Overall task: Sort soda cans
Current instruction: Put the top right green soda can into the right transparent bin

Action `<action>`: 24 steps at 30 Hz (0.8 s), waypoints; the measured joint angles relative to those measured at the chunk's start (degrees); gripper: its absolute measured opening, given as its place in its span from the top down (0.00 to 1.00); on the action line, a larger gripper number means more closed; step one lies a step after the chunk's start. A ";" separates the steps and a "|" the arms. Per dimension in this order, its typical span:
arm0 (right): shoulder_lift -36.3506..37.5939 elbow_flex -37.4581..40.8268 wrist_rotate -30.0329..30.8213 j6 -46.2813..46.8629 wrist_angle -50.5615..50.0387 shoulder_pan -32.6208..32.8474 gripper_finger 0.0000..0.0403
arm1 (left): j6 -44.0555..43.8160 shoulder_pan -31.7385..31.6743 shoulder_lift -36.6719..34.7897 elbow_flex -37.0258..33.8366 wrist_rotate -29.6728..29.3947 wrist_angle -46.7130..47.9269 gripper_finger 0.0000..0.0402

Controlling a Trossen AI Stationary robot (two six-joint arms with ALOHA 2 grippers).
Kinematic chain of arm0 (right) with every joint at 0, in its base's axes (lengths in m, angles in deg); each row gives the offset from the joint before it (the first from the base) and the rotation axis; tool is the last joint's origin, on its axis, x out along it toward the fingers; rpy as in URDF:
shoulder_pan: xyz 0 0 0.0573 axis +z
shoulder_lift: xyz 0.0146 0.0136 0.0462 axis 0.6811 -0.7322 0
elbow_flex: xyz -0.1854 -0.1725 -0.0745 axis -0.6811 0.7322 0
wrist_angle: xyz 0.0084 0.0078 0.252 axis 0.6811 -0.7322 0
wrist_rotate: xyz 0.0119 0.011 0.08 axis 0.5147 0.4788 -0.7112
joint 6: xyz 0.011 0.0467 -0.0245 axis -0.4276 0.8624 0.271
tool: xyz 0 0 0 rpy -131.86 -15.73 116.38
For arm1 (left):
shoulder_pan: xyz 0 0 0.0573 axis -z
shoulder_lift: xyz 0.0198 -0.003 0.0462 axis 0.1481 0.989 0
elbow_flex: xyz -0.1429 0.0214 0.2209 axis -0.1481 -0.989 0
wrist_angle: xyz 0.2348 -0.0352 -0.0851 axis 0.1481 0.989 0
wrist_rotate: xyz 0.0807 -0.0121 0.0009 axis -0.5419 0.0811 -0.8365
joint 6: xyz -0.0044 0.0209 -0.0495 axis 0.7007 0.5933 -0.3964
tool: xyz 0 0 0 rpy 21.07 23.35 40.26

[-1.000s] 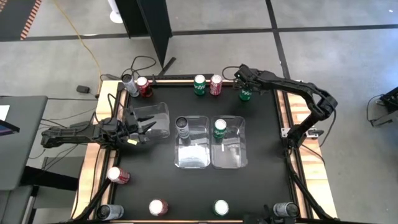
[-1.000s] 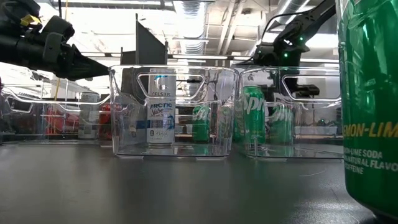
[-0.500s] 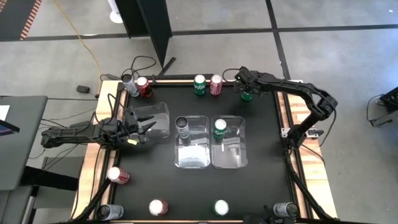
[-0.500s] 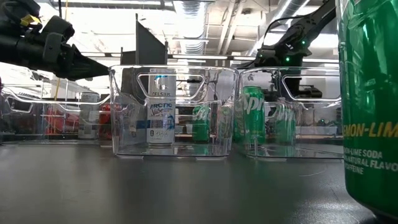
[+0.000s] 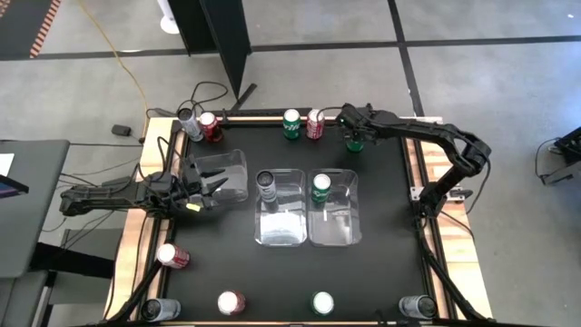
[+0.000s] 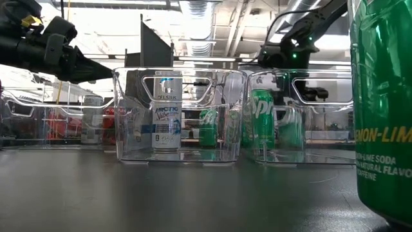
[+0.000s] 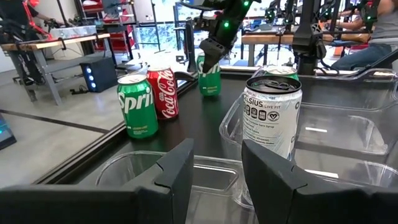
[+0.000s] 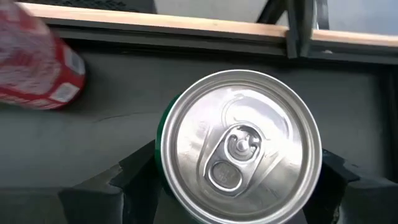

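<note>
The black table (image 5: pixel 381 263) carries three clear bins (image 5: pixel 281 207) (cans (image 5: pixel 172 256) ringing its edges).
</note>
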 joint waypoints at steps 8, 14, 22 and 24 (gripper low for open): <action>0.29 -7.51 4.98 0.00 -9.80 5.03 0.26 | -1.11 0.02 -0.02 0.00 0.00 0.07 0.67; 4.22 -11.75 6.06 -1.56 -13.33 9.99 0.26 | -1.19 0.01 -0.02 0.00 0.00 0.07 0.67; 14.31 -13.10 6.03 -4.85 -17.15 22.19 0.26 | -1.19 0.01 -0.02 0.00 -0.20 0.08 0.67; 16.40 -13.13 6.02 -4.74 -18.02 25.79 0.26 | -1.09 0.00 -0.02 0.00 -0.27 0.09 0.67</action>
